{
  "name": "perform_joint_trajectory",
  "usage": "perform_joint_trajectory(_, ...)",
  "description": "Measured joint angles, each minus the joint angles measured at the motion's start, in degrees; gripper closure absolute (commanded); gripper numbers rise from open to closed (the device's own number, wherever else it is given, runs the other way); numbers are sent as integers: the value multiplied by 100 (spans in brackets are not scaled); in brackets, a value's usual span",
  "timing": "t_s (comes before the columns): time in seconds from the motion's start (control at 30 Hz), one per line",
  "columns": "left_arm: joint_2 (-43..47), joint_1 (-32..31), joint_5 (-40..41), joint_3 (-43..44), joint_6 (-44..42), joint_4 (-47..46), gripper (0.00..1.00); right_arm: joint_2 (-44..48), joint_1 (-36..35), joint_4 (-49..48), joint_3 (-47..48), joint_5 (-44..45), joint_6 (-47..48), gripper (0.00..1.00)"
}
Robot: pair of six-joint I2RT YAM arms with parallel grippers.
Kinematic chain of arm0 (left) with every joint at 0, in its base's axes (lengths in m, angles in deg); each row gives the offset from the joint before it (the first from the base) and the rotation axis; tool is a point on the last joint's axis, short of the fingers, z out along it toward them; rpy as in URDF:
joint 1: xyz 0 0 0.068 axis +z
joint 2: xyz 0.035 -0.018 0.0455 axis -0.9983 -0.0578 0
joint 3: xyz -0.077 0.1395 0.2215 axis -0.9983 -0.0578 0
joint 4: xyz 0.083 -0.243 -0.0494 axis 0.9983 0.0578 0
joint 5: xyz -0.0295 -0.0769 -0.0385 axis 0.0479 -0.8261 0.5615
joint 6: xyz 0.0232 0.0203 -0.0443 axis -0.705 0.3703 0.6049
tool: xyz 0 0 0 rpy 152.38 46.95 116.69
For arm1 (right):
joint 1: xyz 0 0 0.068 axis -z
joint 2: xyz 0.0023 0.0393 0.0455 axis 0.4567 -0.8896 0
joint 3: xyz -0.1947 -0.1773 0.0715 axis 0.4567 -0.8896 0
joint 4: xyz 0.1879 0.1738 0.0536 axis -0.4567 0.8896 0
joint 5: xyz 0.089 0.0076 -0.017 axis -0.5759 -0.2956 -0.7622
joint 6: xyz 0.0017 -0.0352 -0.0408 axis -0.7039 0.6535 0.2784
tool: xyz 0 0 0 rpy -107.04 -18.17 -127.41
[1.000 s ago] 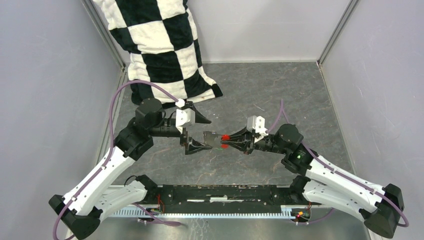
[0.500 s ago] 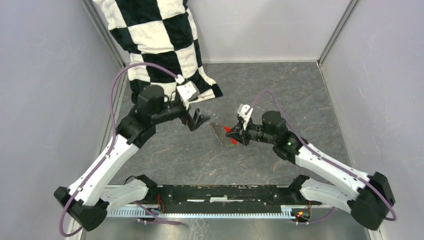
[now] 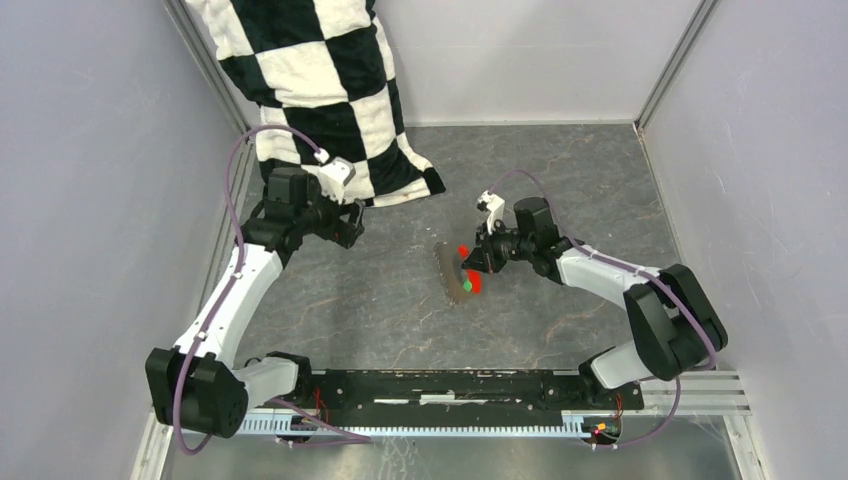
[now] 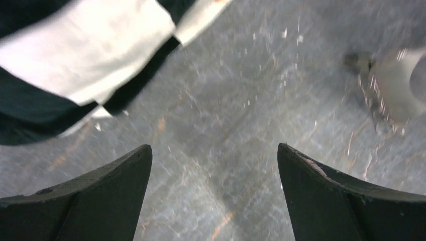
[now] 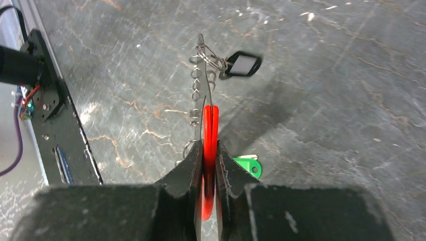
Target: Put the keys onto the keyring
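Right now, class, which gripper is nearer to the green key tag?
Right. The right gripper is shut on the red keyring piece, the green key tag just beside it; the left gripper hangs open over by the checkered cloth.

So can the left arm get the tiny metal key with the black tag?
Probably yes: the left gripper is open, only bare table lies between, and the black-tagged key sits clear of the right gripper.
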Motion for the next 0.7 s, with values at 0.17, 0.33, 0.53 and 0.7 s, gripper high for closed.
perform_joint_trajectory(0.17, 107, 20, -4, -739, -216, 15, 0, -374, 476, -238, 72, -195, -203, 77)
perform_joint_trajectory(0.33, 232, 20, -72, -1318, -319, -107, 0, -850, 669, -262, 234, 52, -144, 24)
perform_joint_trajectory(0.53, 507, 28, -236, -1991, -387, -389, 0, -850, 704, 79, 249, 743, 96, 2)
perform_joint_trajectory(0.7, 463, 236, -450, -2057, -402, -745, 0, 201, 713, 157, 24, 1880, 273, 2)
